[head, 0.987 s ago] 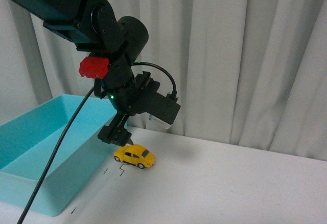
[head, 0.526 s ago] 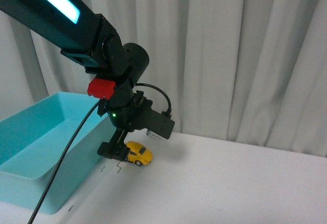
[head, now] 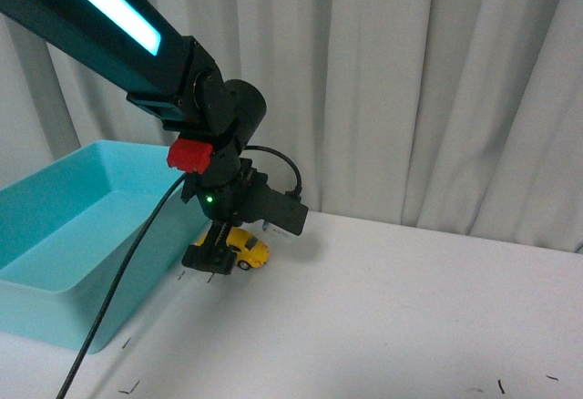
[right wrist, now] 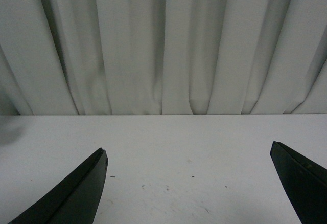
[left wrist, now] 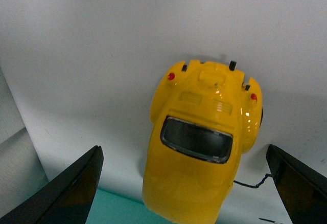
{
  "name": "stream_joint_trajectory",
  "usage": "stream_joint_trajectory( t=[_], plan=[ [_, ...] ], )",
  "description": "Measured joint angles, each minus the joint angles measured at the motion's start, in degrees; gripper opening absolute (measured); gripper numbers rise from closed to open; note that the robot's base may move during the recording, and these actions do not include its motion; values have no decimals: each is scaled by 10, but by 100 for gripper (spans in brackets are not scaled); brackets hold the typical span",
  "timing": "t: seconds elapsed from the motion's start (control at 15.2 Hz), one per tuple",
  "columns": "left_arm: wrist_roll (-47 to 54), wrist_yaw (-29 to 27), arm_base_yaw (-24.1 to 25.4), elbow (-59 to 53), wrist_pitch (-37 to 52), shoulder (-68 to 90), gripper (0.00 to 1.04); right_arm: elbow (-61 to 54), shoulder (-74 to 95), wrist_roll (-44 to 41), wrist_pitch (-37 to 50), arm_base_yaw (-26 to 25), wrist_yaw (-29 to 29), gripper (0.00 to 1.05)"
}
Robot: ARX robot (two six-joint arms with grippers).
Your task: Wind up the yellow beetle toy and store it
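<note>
Since one second ago, left pincer [head: 209, 258] has lowered over the yellow beetle toy [left wrist: 202, 147], fingers spread either side. It stands on the desk [head: 410, 308] beside the blue bin [head: 55, 235]. Likely light, rigid, glossy and slippery: grip across the flanks.

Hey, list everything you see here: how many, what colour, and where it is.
table: one, white, across the foreground.
curtain: one, white, behind the table.
bin: one, turquoise, on the table's left side.
yellow beetle toy: one, yellow, on the table just right of the bin.
left arm: one, black with a lit strip and a red part, upper left.
left tool: one, black, open, fingers either side of the toy.
right tool: one, black, open, above the table, facing the curtain.
</note>
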Motion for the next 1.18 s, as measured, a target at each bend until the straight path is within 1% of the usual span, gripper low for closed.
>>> stream_joint_trajectory(
  t=[0.07, 0.13, 0.2, 0.39, 0.46, 0.53, 0.66, 0.72, 0.79, 0.86, 0.92, 0.99, 1.05, 1.18],
  plan=[
    [-4, -3, 2, 3, -3, 1, 95, 0, 0, 0, 0, 0, 0, 98],
    [-14, -5, 5, 3, -6, 2, 84, 0, 0, 0, 0, 0, 0, 98],
    [-19, -8, 6, 4, -9, 3, 77, 0, 0, 0, 0, 0, 0, 98],
    [-53, -20, 9, 9, -21, 3, 43, 0, 0, 0, 0, 0, 0, 98],
    [-51, -16, 7, 13, -31, 2, 40, 0, 0, 0, 0, 0, 0, 98],
    [-33, -2, 2, 14, -36, 1, 40, 0, 0, 0, 0, 0, 0, 98],
    [38, 64, -23, 23, -85, -7, 40, 0, 0, 0, 0, 0, 0, 98],
    [38, 93, -34, 30, -99, -14, 40, 0, 0, 0, 0, 0, 0, 98],
    [-10, 172, -49, 34, -114, -71, 39, 0, 0, 0, 0, 0, 0, 98],
    [-132, 269, -6, 30, -29, -171, 39, 0, 0, 0, 0, 0, 0, 98],
    [-268, 310, 67, -23, 54, -265, 39, 0, 0, 0, 0, 0, 0, 98],
    [-292, 308, 86, -33, 49, -284, 39, 0, 0, 0, 0, 0, 0, 98],
    [-310, 294, 105, -40, 34, -297, 39, 0, 0, 0, 0, 0, 0, 98],
    [-332, 238, 140, -45, -2, -307, 39, 0, 0, 0, 0, 0, 0, 98]
  ],
)
